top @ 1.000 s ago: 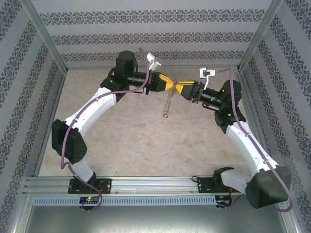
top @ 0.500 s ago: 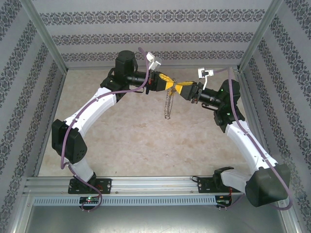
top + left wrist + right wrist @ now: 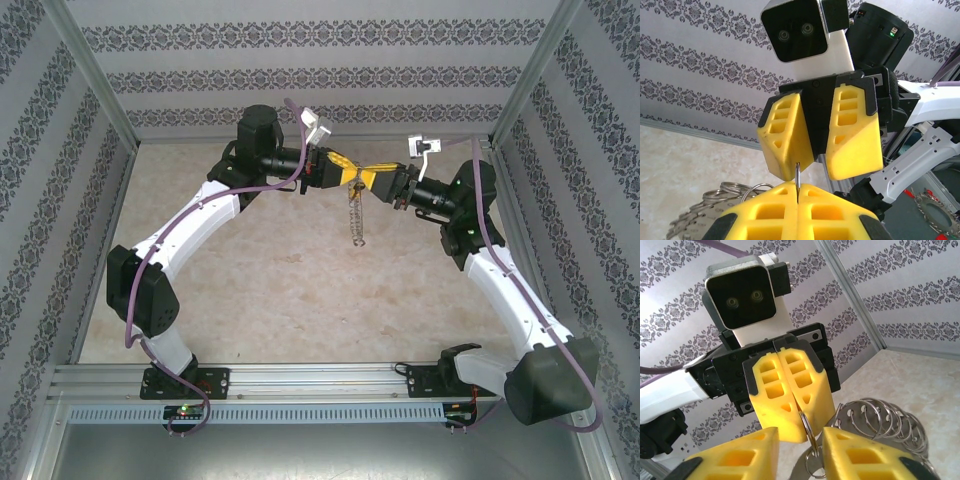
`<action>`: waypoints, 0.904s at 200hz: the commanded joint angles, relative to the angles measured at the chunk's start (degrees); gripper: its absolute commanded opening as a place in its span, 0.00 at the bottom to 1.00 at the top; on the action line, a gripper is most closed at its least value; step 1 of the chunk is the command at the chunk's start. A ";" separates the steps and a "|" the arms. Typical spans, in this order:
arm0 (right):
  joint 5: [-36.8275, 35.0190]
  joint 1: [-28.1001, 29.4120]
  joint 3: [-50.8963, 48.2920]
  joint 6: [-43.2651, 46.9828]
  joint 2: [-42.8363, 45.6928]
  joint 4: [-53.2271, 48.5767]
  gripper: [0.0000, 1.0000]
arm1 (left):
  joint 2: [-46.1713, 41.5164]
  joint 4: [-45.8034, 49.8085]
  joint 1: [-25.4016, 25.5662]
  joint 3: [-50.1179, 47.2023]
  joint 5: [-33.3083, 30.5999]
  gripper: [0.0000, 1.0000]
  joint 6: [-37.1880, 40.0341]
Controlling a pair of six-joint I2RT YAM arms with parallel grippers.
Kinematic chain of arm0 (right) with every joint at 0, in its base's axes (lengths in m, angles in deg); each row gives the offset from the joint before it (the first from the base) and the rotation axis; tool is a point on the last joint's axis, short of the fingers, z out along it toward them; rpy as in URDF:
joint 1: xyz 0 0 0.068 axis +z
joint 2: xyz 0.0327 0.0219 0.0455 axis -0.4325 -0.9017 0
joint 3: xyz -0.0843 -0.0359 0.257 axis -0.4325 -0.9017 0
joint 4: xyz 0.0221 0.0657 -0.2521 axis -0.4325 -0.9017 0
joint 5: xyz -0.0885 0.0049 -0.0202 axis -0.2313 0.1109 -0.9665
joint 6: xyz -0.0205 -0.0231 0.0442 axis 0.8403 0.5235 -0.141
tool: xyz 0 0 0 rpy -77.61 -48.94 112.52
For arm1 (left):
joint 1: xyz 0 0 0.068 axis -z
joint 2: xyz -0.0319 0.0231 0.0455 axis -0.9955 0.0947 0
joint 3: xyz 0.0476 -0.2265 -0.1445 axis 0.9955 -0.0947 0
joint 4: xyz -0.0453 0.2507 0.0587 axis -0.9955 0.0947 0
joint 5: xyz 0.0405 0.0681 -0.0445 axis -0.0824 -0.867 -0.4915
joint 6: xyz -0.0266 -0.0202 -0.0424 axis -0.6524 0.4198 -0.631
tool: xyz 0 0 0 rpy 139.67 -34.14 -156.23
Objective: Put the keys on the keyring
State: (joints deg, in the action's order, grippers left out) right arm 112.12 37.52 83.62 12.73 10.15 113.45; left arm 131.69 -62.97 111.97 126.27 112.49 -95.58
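Both grippers meet in mid-air over the back of the table. My left gripper point(image 3: 341, 168) point(image 3: 798, 194) is shut on the edge of a thin metal ring point(image 3: 798, 176), part of the keyring point(image 3: 355, 215), whose string of silver rings hangs below the fingers. The right gripper point(image 3: 376, 178) point(image 3: 801, 441) faces it, jaws apart, and the pinched ring point(image 3: 809, 429) stands in the gap between its yellow pads without being squeezed. More silver rings point(image 3: 883, 419) fan out below. A small ring with a flat silver piece point(image 3: 809, 471) hangs below. I cannot make out the keys.
The beige table point(image 3: 280, 290) lies well below the grippers. Patterned walls point(image 3: 300, 70) and aluminium posts point(image 3: 520, 85) close in the back and sides. The arm bases sit on the rail point(image 3: 320, 380) at the near edge.
The right gripper has barely moved, and its jaws have narrowed. The hanging rings have swung to the right. The left gripper has held still.
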 commanded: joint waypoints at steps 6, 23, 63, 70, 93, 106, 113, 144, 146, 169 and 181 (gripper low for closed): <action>1.57 0.88 1.55 0.96 -0.62 1.74 0.25 | -1.56 -4.48 0.55 -0.18 1.46 0.00 -1.23; 1.84 1.15 1.48 1.09 -0.89 1.48 0.22 | -1.41 -4.83 0.57 -0.09 1.43 0.00 -1.48; 2.02 1.36 2.25 2.59 -1.33 -0.46 0.01 | -1.29 -4.91 0.69 -0.14 1.78 0.00 -1.77; 2.15 1.30 2.79 3.31 -1.48 -1.68 0.00 | -1.37 -4.57 0.71 -0.14 1.74 0.00 -1.48; 2.55 1.24 7.27 9.05 -2.41 -11.67 0.00 | -2.61 1.35 -0.02 0.42 -1.59 0.14 3.41; 2.33 1.37 11.67 15.93 -3.56 -22.26 0.00 | -3.66 3.08 -1.41 0.27 -2.04 0.27 4.88; 2.44 1.45 13.94 19.33 -4.49 -27.64 0.00 | -4.41 3.66 -2.36 0.01 -2.21 0.31 5.46; 1.34 1.74 23.67 33.45 -8.47 -47.67 0.00 | -7.20 8.91 -5.99 -0.06 -1.63 0.40 9.75; 1.06 1.75 24.22 34.31 -8.70 -48.73 0.00 | -7.34 9.54 -6.18 0.08 -1.57 0.40 10.15; -1.63 2.26 30.70 41.31 -11.39 -58.18 0.00 | -7.76 19.14 -7.11 2.90 -1.69 0.41 16.87; -3.05 2.81 34.09 45.09 -12.80 -63.37 0.00 | -7.66 22.88 -7.11 4.17 -1.53 0.41 19.55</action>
State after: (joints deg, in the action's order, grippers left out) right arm 111.69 39.40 111.07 45.14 -0.63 65.48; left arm 125.02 -51.01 104.82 127.13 110.50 -84.94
